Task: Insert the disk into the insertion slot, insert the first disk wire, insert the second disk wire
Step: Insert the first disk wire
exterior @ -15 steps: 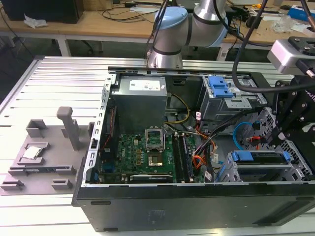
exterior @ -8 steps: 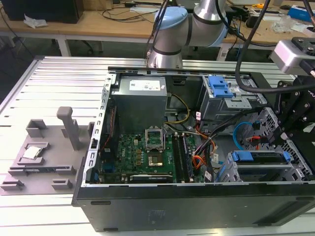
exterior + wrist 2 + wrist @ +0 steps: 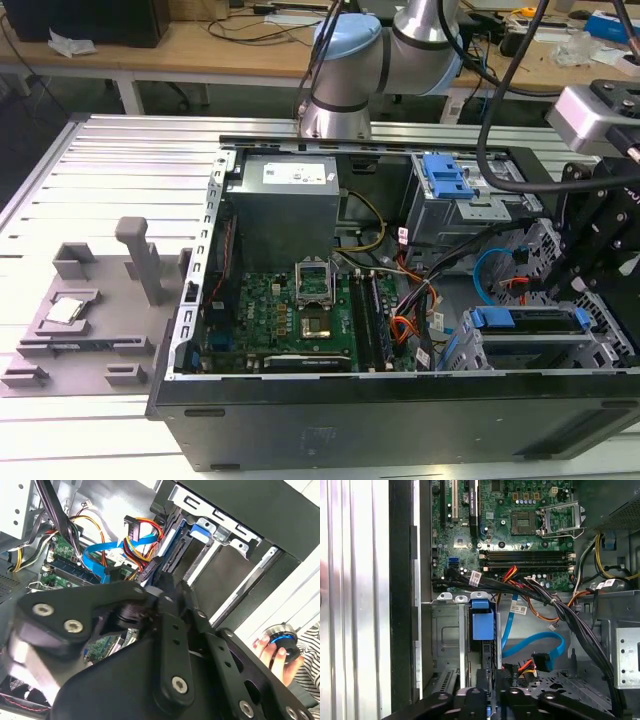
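Disk (image 3: 482,622) w/ blue carrier sits in slot (image 3: 447,635), just beside motherboard (image 3: 520,540). Gripper (image 3: 489,700) at disk's end away from motherboard; open or closed: can't tell. 1 blue cable (image 3: 535,642) loops near motherboard.

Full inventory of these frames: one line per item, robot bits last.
computer case: one, black, open, on the table
table: one, silver, slotted, under the case
motherboard: one, green, on the case floor
power supply: one, grey, behind the motherboard
cage: one, grey with a blue latch, exterior view's right
insertion slot: one, light grey, by the case wall
disk: one, blue carrier, in the insertion slot
flat cable: one, blue, beside the disk
fixture: one, grey, on the table, exterior view's left
arm: one, silver and pale blue, behind the case
gripper: one, black, at the disk
hand: one, on a round black-and-blue knob, outside the case
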Tool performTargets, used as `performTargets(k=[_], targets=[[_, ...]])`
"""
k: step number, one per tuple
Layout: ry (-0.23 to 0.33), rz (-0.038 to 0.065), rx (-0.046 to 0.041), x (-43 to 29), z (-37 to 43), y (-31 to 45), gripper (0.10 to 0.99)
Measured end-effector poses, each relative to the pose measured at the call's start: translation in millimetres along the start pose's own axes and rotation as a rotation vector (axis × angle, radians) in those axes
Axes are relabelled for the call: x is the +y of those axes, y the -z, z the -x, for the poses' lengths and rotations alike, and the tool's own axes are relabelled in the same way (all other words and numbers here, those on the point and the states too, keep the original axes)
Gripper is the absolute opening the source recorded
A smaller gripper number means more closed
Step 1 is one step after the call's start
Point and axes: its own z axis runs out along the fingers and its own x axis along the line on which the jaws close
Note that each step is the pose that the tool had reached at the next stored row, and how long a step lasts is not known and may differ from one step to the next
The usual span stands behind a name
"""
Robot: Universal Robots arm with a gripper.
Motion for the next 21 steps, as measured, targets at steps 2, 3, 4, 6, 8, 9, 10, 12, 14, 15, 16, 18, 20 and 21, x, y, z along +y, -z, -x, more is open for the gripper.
performTargets(k=[2,3,4,6,8,9,10,12,14,15,16,18,20,21], targets=[[0.000,0.000,0.0000,0.0,0.0,0.0,0.302],[0.000,0.000,-0.0001,0.0,0.4,-0.3,0.302],[0.000,0.000,-0.0001,0.1,3.3,-0.4,0.302],[0.000,0.000,0.0002,0.4,11.1,-0.5,0.302],[0.000,0.000,0.0000,0.3,14.8,-5.2,0.302],[0.000,0.000,0.0001,0.2,14.9,-7.3,0.302],[-0.001,0.000,0.0002,0.1,14.9,-9.1,0.302],[-0.002,0.000,0.0003,0.0,14.9,-12.9,0.302],[-0.002,0.000,0.0010,-0.1,14.9,-14.3,0.302],[-0.002,0.000,0.0013,-0.1,14.9,-15.1,0.302],[-0.002,0.000,0.0020,-0.2,14.9,-16.2,0.302],[-0.002,0.000,0.0037,-0.2,14.9,-16.7,0.302],[-0.002,0.000,0.0039,-0.2,14.9,-16.7,0.302],[-0.002,0.000,0.0040,-0.2,14.9,-16.7,0.302]])
